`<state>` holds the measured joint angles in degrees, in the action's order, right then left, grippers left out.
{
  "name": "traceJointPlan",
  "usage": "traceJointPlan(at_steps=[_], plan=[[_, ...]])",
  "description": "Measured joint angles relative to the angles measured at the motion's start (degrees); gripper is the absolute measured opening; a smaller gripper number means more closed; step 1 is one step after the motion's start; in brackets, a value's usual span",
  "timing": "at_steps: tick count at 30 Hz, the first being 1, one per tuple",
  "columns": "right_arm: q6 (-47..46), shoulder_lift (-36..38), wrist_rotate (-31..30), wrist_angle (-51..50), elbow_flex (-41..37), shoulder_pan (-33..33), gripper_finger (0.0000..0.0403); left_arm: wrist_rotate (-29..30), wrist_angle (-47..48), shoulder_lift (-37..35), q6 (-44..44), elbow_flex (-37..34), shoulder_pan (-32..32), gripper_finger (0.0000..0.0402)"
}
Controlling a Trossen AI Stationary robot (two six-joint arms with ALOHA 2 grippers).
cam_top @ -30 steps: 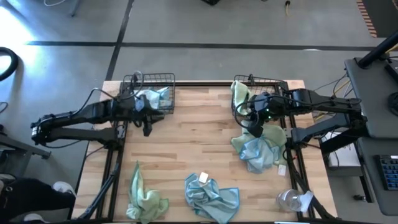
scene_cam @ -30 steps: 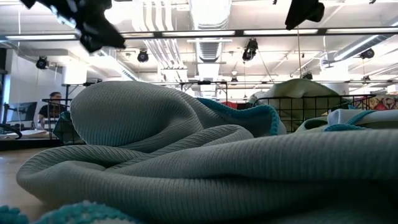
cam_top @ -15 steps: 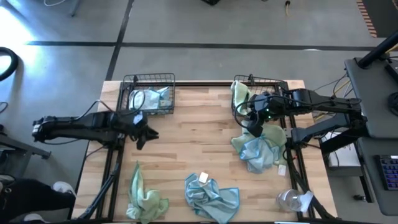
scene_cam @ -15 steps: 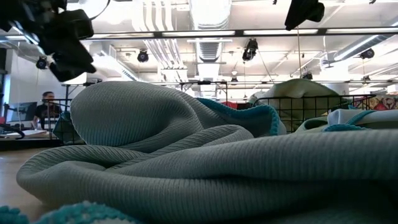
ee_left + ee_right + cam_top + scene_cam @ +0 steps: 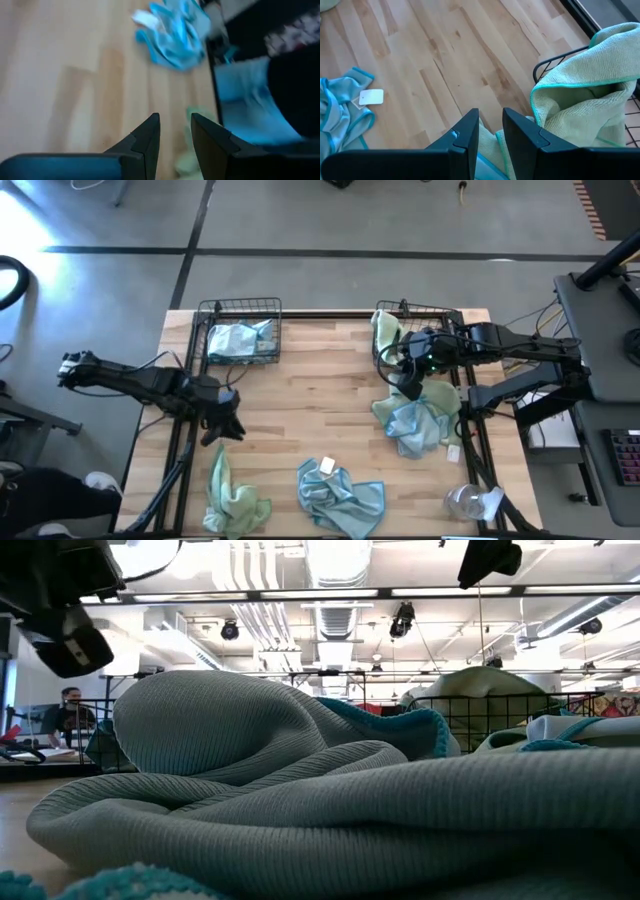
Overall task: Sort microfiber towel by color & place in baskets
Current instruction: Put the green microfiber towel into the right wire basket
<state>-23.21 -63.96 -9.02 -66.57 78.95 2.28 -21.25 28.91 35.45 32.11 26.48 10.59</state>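
A light blue microfiber towel [image 5: 238, 338] lies in the left basket [image 5: 240, 307]. A pale green towel [image 5: 385, 330] hangs over the near-left rim of the right basket [image 5: 430, 310]. Loose on the table are a green towel [image 5: 232, 498] at the near left, a blue towel [image 5: 342, 496] with a white tag at the near middle, and a blue-and-green heap [image 5: 415, 420] at the right. My left gripper [image 5: 224, 427] hovers just beyond the near-left green towel, its fingers [image 5: 150, 137] a little apart with nothing between them. My right gripper [image 5: 405, 385] hangs above the heap, narrowly open and empty [image 5: 490, 131].
A clear plastic wrapper [image 5: 470, 502] lies at the table's near right corner. Bare wood spans the middle of the table between the baskets and the near towels. In the low view a towel [image 5: 330, 790] fills the foreground. A person sits in the room far behind at the left.
My left gripper has swung away from the left basket toward the table's near edge and a little left, sinking and turning as it went, and now stands over the near-left green towel. The blue towel stays in the left basket.
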Motion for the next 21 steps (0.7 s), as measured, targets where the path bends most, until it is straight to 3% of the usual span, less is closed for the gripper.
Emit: traceJointPlan(at_steps=[8, 14, 18, 21], plan=[[-4.23, 0.00, -0.02, -0.02, -0.01, -0.01, 0.0082, -13.29, 0.20, 7.90, 0.18, -1.50, 1.41, 0.0095], [-4.25, 0.00, -0.02, -0.17, 0.01, -0.01, 0.0082, -18.55, 0.11, 14.66, 4.15, -2.62, 5.34, 0.0095], [-4.21, 0.00, -0.02, -0.46, 0.00, -0.01, 0.0082, -17.37, -2.28, 18.43, 7.38, -1.27, 10.54, 0.0095], [-3.93, 0.00, -0.02, -0.48, -0.01, -0.02, 0.0082, -9.47, -4.88, 20.40, 9.01, 1.09, 15.68, 0.0095]])
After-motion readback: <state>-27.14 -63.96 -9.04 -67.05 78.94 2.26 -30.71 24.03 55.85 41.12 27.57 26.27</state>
